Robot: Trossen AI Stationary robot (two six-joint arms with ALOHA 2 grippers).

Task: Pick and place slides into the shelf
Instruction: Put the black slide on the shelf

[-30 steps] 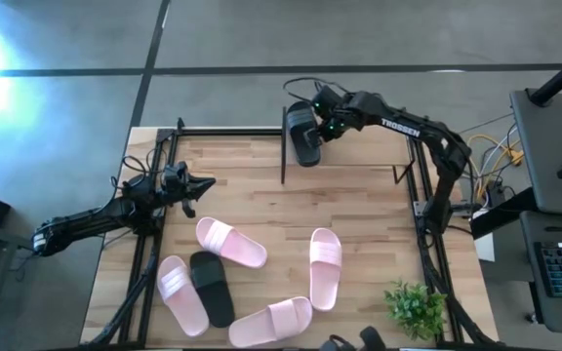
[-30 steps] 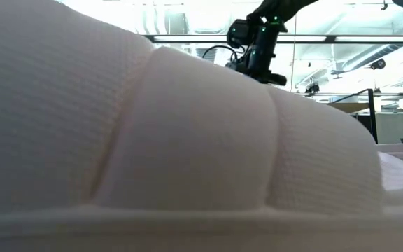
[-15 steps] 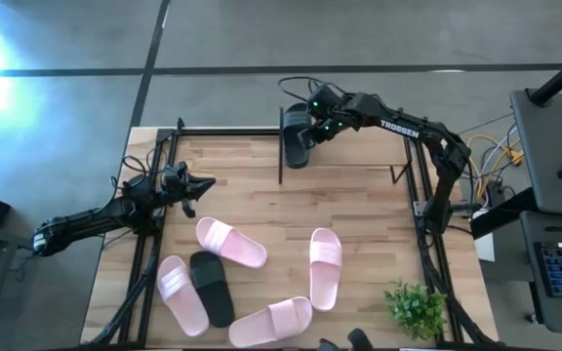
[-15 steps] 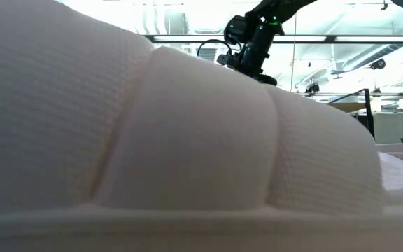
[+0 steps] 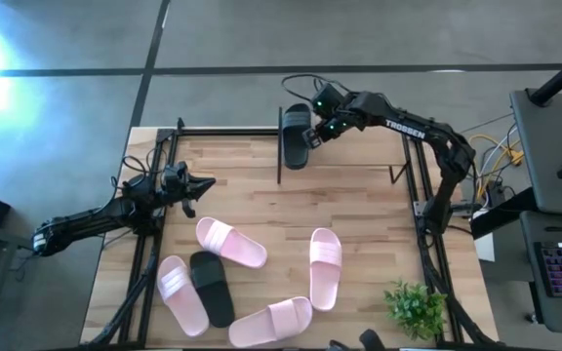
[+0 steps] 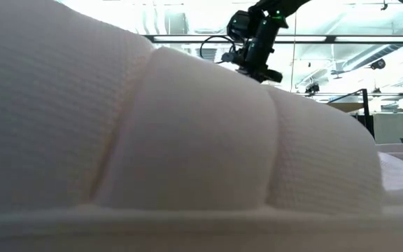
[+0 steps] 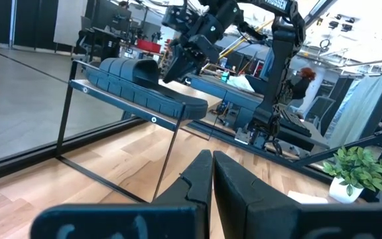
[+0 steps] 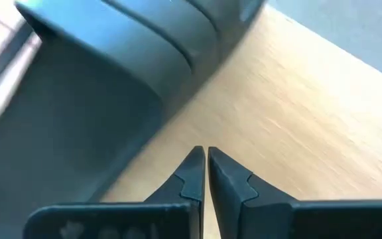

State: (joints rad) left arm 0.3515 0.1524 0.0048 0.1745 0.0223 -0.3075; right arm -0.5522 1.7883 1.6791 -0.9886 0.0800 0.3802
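Black slide (image 5: pixel 295 137) lies front-to-back (on shelf (image 5: pixel 283 133)).

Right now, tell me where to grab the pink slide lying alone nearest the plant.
Take the pink slide by its wide strap, coming from straight above. It lies flat, sole down and clear of the others, so the raised strap is probably its easiest edge to pinch. The left gripper waits at the table's left side; the right gripper is at the shelf.
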